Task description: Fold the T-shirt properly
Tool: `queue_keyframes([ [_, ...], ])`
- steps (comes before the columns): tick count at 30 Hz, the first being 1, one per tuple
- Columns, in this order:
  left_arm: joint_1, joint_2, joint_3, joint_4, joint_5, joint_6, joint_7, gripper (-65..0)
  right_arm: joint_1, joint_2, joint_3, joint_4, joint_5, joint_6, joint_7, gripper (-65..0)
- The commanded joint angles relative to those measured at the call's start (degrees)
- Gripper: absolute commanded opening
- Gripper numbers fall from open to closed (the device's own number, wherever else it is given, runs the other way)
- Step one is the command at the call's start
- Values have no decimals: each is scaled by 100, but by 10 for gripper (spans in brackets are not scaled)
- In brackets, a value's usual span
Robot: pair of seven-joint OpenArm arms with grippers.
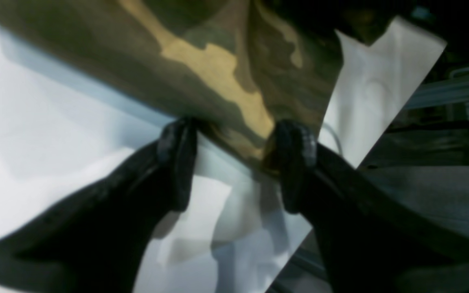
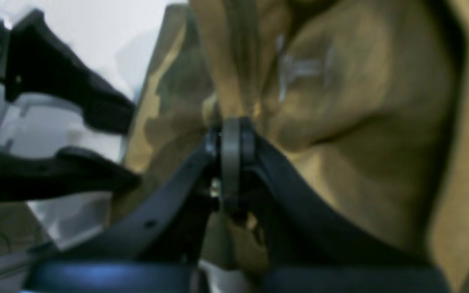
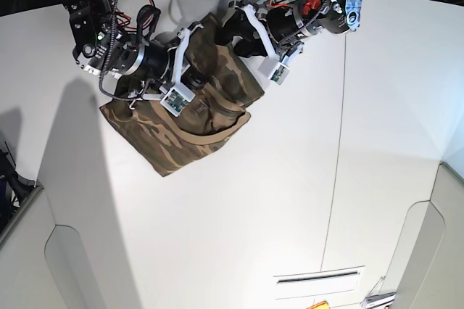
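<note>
Right hand (image 2: 237, 126) shut on T-shirt (image 2: 364, 101) fold | left hand (image 1: 236, 142) half open, T-shirt edge between fingertips (image 1: 179, 162)

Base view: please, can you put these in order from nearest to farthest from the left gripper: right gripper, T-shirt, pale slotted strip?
From the left gripper:
1. T-shirt, right at its fingers.
2. Right gripper, on the robot's right.
3. Pale slotted strip, at the view's bottom.

Brown, olive, tan camouflage T-shirt (image 3: 170, 138)
</note>
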Motion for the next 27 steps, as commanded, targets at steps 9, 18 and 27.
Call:
queue_keyframes([
  [9, 20, 0, -2, 44, -20, 22, 111, -306, 70, 9, 9, 87, 407, 2, 136, -650],
  [18, 17, 0, -2, 44, -68, 22, 103, -306, 52, 11, -293, 87, 927, 4, 4, -650],
  [27, -28, -2, -2, 44, -66, 22, 26, -306, 94, -188, -568, 153, 942, 2, 28, -650],
])
